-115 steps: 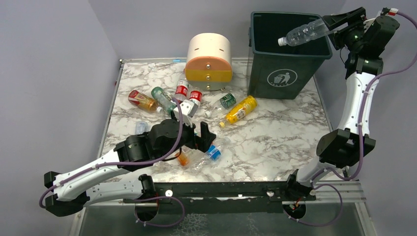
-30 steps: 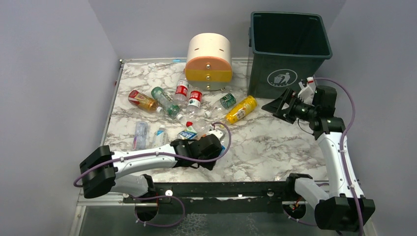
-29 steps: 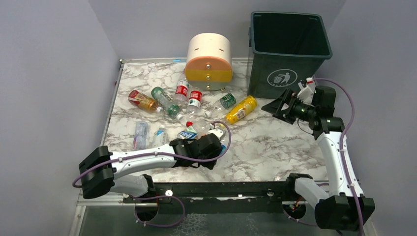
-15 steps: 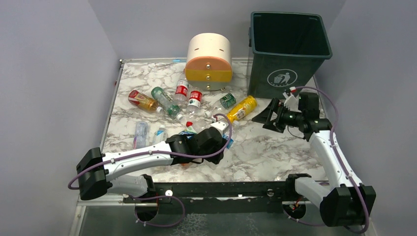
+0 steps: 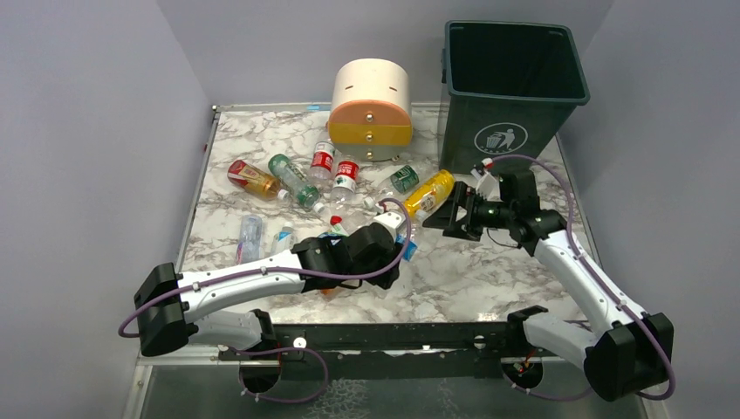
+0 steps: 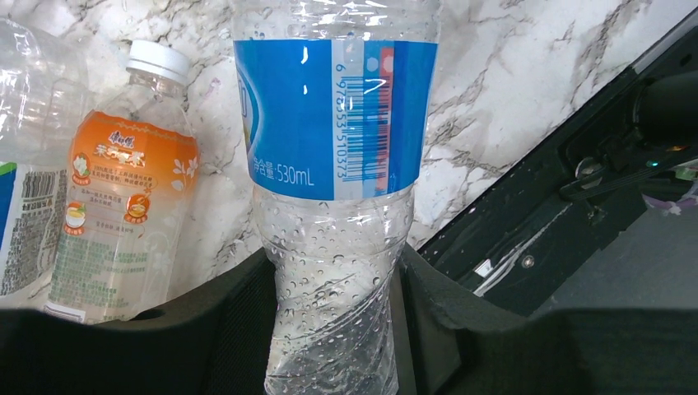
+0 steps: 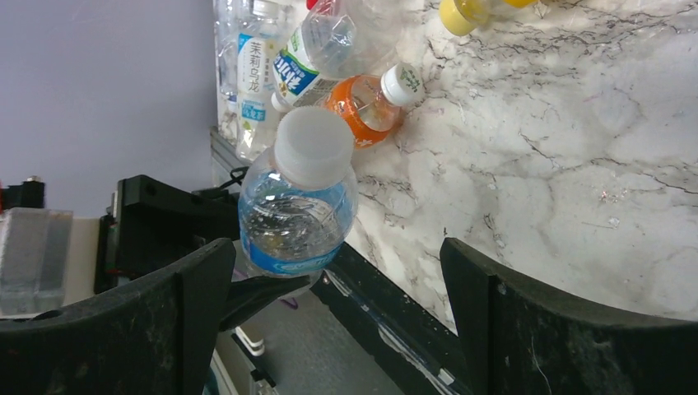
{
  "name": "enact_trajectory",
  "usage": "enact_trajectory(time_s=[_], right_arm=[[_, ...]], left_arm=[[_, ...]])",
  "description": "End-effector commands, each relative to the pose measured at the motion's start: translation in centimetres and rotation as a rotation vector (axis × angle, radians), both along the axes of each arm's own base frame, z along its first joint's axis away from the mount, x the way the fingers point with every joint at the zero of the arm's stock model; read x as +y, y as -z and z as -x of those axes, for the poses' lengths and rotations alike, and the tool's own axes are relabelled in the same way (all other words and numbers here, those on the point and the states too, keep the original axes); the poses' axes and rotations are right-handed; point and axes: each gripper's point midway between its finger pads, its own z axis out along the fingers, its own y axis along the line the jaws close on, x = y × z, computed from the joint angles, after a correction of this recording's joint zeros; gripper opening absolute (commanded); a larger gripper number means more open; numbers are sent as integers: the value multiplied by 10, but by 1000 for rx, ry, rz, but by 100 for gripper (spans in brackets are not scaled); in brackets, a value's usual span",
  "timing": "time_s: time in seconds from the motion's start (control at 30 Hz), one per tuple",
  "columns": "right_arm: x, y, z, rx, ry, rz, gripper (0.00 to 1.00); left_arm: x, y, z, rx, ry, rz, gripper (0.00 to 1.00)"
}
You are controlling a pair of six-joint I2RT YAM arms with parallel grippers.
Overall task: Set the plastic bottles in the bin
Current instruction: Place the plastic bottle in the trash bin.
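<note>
My left gripper (image 6: 333, 329) is shut on the lower body of a clear bottle with a blue label (image 6: 333, 115), lifted off the marble; from above this gripper (image 5: 394, 247) is near the table's front middle. My right gripper (image 5: 447, 216) is open and faces that bottle's white cap (image 7: 311, 146), which shows near its left finger (image 7: 165, 329). An orange-labelled bottle (image 6: 123, 197) lies beside the held one. A yellow bottle (image 5: 428, 194) lies just behind the right gripper. The dark green bin (image 5: 510, 83) stands at the back right.
A cream-and-orange drawer unit (image 5: 371, 109) stands at the back middle. Several bottles lie in front of it: red-labelled (image 5: 323, 161), green (image 5: 292, 179), brown-red (image 5: 253, 177). Two clear ones (image 5: 250, 237) lie at the left. The black front rail (image 5: 393, 336) runs below the table edge.
The right arm has swung down and left from beside the bin toward the table's middle, still open. The left gripper has raised the blue-labelled bottle slightly and shifted right.
</note>
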Motion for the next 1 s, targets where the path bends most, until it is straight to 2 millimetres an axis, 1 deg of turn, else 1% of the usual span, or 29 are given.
enact_trajectory(time_s=[0.0,0.27,0.5,0.73,0.97], right_arm=[[8,2,-6,-13,18,10,98],[28,1,0,-10,-20,-6,98],[41,1,4,-5,-44,-18,98],[50,5,9,2,-68,-18,98],[55,4,12,1,-80,-25,90]], left_arm=[[-18,-30,-5,-39,18,91,51],[-25,-34,-6,-37,27,103,51],[-28,-31,-6,-30,30,106,51],[-32,-35,-8,-38,31,116,51],[-37,-33,-10,-39,33,122,51]])
